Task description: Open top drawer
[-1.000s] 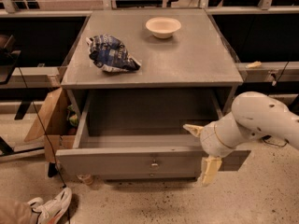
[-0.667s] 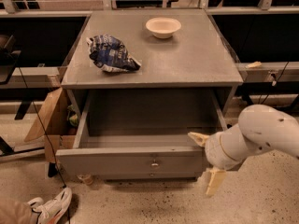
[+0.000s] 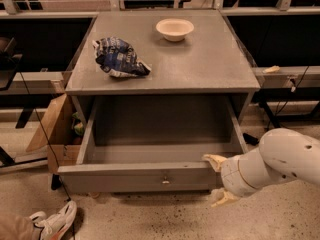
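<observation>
The top drawer (image 3: 150, 178) of the grey cabinet stands pulled far out toward me. Its front panel carries a small round metal knob (image 3: 165, 179) at centre. Its deep plain grey inside shows nothing in it. My gripper (image 3: 218, 180) is at the right end of the drawer's front panel. One cream finger (image 3: 214, 160) is by the panel's top corner and the other (image 3: 222, 198) is below, near the floor. The fingers are spread apart and hold nothing. The white arm comes in from the right edge.
On the cabinet top (image 3: 200, 64) lie a crumpled blue chip bag (image 3: 119, 58) and a white bowl (image 3: 174, 29). A cardboard box (image 3: 55, 129) stands left of the cabinet. A white shoe (image 3: 54, 223) lies at the bottom left. Dark shelving and cables run behind.
The arm and gripper have moved slightly down, closing in on the drawer's right front corner. The drawer is open a little further.
</observation>
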Tool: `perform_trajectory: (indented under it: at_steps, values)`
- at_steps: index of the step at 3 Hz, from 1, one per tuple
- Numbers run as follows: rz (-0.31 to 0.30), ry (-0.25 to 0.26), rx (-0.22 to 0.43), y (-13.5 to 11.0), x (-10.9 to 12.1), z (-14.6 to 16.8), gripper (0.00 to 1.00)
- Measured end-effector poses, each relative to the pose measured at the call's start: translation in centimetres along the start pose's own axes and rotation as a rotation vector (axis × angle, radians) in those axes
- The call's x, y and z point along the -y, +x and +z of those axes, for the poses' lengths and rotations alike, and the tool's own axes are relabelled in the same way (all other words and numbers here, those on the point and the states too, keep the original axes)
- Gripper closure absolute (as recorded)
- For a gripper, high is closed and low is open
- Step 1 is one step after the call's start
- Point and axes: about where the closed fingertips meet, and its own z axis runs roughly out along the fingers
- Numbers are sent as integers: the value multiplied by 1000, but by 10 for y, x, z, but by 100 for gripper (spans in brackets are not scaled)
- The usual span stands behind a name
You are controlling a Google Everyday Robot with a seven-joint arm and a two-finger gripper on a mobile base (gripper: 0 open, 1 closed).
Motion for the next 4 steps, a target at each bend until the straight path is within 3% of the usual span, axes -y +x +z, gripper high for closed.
perform_trajectory:
  at_steps: [2, 3, 4]
  values:
    - [0, 0, 0, -7, 4, -15, 89]
    - [-4, 9, -1, -7, -6, -18, 100]
    - [-5, 9, -1, -10, -4, -24, 81]
